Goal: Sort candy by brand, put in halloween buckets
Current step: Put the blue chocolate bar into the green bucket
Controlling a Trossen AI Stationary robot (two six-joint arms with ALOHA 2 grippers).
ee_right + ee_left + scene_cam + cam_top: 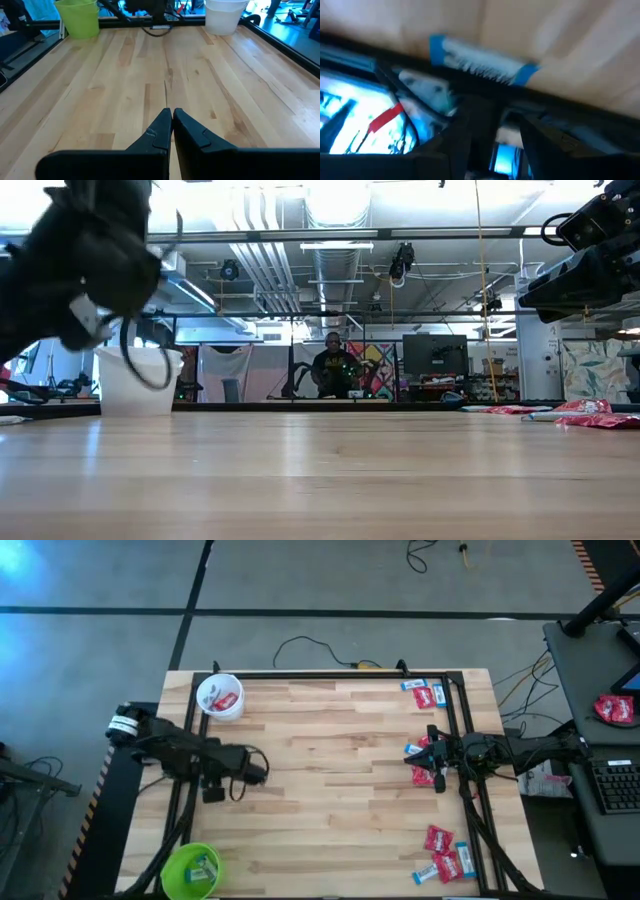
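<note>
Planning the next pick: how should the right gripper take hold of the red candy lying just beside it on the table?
Probably from straight above. The red candy lies flat on the table, so no side offers a hold. Pinch across its shorter width, at mid-body. The right gripper is shut, so it would have to open first.

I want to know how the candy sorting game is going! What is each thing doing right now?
white bucket: upright, open, red candy inside.
green bucket: upright, open, light blue candy inside.
loose candy: three heaps lying on the table's right side, unsorted.
left gripper: over the table between the buckets, blue-and-white candy right before it.
right gripper: shut, empty, over the middle heap.
</note>
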